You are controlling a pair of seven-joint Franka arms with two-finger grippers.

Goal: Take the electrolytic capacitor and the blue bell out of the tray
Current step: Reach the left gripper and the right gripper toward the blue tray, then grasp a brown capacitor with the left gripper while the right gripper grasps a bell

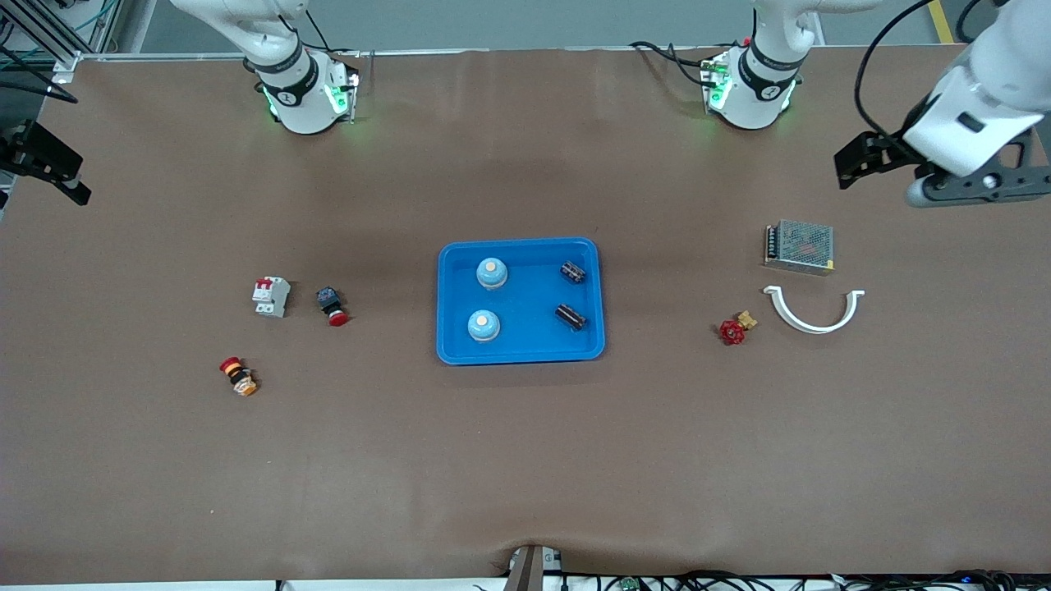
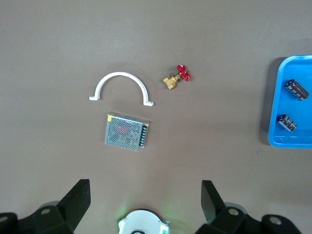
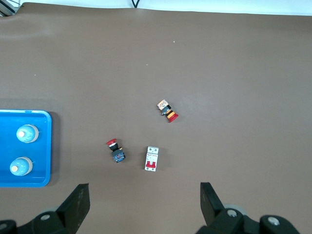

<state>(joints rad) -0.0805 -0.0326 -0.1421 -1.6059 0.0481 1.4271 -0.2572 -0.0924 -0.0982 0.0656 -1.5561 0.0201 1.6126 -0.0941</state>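
A blue tray [image 1: 525, 300] lies mid-table. Two light-blue bells [image 1: 492, 273] [image 1: 484, 326] stand in it on the side toward the right arm. Two black capacitors [image 1: 573, 272] [image 1: 571, 317] lie in it on the side toward the left arm. My left gripper [image 1: 858, 164] hangs open and empty over the left arm's end of the table. In its wrist view the left gripper [image 2: 145, 195] looks at the capacitors [image 2: 296, 89] in the tray [image 2: 302, 109]. My right gripper [image 1: 57, 168] hangs open and empty over the right arm's end. In its wrist view the right gripper [image 3: 144, 197] looks at the bells [image 3: 27, 133].
Toward the left arm's end lie a metal mesh power supply [image 1: 800, 246], a white half-ring clamp [image 1: 814, 316] and a red-handled brass valve [image 1: 735, 328]. Toward the right arm's end lie a white circuit breaker [image 1: 271, 296] and two red push buttons [image 1: 332, 305] [image 1: 238, 376].
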